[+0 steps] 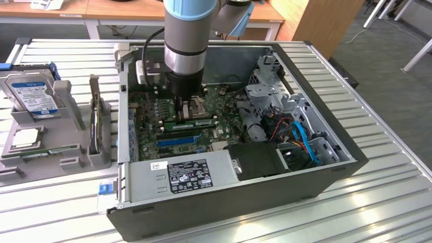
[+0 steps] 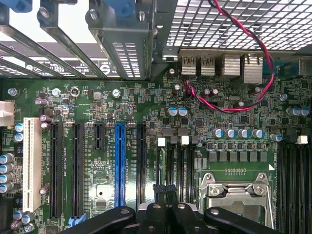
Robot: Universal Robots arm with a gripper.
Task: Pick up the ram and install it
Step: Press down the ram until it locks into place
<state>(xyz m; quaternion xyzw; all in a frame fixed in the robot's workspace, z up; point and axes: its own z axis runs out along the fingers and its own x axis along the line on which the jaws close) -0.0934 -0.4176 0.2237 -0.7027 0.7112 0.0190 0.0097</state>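
- Exterior view: my gripper is inside the computer case, low over the motherboard. The ram lies just near of it; off-line pressure could leave it half-seated.
- Wrist view: my fingers are shut tight with nothing between them, near the processor socket; drift risks striking it.

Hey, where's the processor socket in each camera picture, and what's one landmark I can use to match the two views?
Exterior view: the processor socket sits just to the exterior view's right of the end effector.
Wrist view: the processor socket is the silver metal frame right beside the end effector.
Shared landmark: the blue expansion slot.
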